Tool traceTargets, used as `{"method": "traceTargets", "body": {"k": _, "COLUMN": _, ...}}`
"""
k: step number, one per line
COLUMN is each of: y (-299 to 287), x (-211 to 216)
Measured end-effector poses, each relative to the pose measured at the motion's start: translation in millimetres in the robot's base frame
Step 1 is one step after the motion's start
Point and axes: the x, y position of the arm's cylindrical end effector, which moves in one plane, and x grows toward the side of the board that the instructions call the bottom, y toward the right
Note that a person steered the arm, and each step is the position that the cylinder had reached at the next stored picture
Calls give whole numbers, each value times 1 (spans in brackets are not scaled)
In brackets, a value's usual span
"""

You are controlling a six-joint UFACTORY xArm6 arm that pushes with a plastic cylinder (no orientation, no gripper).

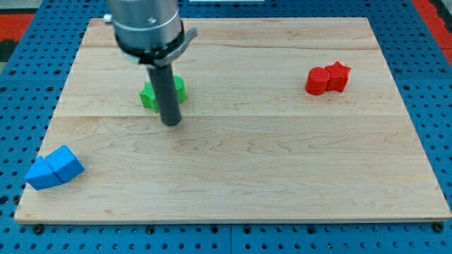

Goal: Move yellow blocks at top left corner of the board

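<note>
No yellow block shows anywhere on the wooden board (282, 162). My tip (171, 123) rests on the board left of centre, just below two green blocks (150, 95) that the rod partly hides. The rod hangs from a grey cylinder at the view's top. Anything directly behind the rod and cylinder is hidden.
Two blue blocks (54, 168) lie together at the board's bottom left corner. Two red blocks (327, 78) sit together at the upper right. A blue perforated table (21, 120) surrounds the board.
</note>
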Motion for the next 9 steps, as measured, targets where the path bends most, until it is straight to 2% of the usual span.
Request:
{"method": "traceTargets", "body": {"k": 2, "y": 13, "x": -109}}
{"method": "traceTargets", "body": {"k": 3, "y": 14, "x": -146}}
{"method": "traceTargets", "body": {"k": 4, "y": -13, "x": -182}}
{"method": "traceTargets", "body": {"k": 5, "y": -8, "x": -213}}
{"method": "traceTargets", "body": {"k": 6, "y": -65, "x": -222}}
{"method": "traceTargets", "body": {"k": 7, "y": -93, "x": -216}}
{"method": "traceTargets", "body": {"k": 8, "y": -14, "x": -212}}
{"method": "traceTargets", "body": {"k": 9, "y": 0, "x": -167}}
